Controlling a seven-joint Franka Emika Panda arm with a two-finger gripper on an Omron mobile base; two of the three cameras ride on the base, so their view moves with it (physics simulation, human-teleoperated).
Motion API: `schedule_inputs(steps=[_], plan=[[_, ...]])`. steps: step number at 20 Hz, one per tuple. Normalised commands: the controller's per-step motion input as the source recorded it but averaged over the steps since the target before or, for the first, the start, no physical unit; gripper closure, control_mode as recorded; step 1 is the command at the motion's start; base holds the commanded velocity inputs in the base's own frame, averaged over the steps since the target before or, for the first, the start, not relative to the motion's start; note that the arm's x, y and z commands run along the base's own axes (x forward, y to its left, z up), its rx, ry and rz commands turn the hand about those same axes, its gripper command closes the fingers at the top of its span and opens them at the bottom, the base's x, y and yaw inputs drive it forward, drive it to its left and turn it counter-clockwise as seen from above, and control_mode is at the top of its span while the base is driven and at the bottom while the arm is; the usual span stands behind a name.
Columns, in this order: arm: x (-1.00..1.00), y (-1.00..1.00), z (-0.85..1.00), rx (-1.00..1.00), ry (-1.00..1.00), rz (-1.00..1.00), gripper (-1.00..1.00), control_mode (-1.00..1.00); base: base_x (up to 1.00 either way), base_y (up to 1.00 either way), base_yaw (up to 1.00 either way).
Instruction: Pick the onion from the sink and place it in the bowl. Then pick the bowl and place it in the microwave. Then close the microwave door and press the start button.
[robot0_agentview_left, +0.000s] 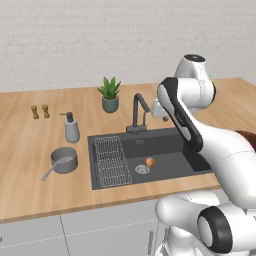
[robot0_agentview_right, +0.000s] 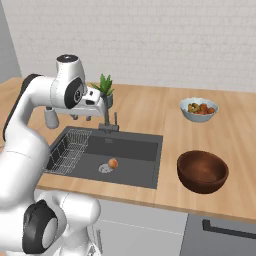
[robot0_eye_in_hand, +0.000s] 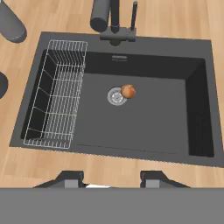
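Observation:
The onion (robot0_eye_in_hand: 127, 91) is a small orange-brown ball lying on the floor of the dark-grey sink (robot0_eye_in_hand: 148, 131), touching the right edge of the round steel drain (robot0_eye_in_hand: 116, 96). It also shows as the onion (robot0_agentview_left: 149, 162) and the onion (robot0_agentview_right: 113, 163) in the base views. My gripper (robot0_eye_in_hand: 113, 180) hangs high above the sink's front edge, looking straight down, open, with nothing between its fingers. The dark reddish-brown bowl (robot0_agentview_right: 202, 171) stands empty on the counter right of the sink (robot0_agentview_right: 135, 150). The microwave and its door are out of view.
A wire rack (robot0_eye_in_hand: 57, 94) fills the sink's left side and the black faucet (robot0_eye_in_hand: 114, 19) rises behind it. A grey-blue bowl of food (robot0_agentview_right: 199, 109) sits behind the wooden bowl. A plant (robot0_agentview_left: 110, 95), soap dispenser (robot0_agentview_left: 71, 128), small pot (robot0_agentview_left: 64, 160) and shakers (robot0_agentview_left: 40, 111) stand to the left.

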Motion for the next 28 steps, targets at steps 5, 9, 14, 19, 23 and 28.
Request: schedule_inputs(steps=[5, 9, 14, 19, 23, 28], plan=[[-0.48, 0.0, 0.0, 0.0, -0.11, 0.0, -1.0, -1.0, 0.0, 0.0, 0.0], [-1.0, 0.0, -0.11, 0.0, -0.07, 0.0, -1.0, -1.0, 0.0, 0.0, 0.0], [-0.75, -0.03, -0.36, 0.0, -0.04, 0.0, -1.0, -1.0, 0.0, 0.0, 0.0], [0.0, -0.15, -0.58, 0.0, 0.0, 0.0, -1.0, -1.0, 0.0, 0.0, 0.0], [0.33, -0.08, -0.46, 0.01, 0.0, 0.0, -1.0, -1.0, 0.0, 0.0, 0.0], [0.64, 0.0, -0.52, 0.11, 0.08, 0.0, -1.0, -1.0, 0.0, 0.0, 0.0]])
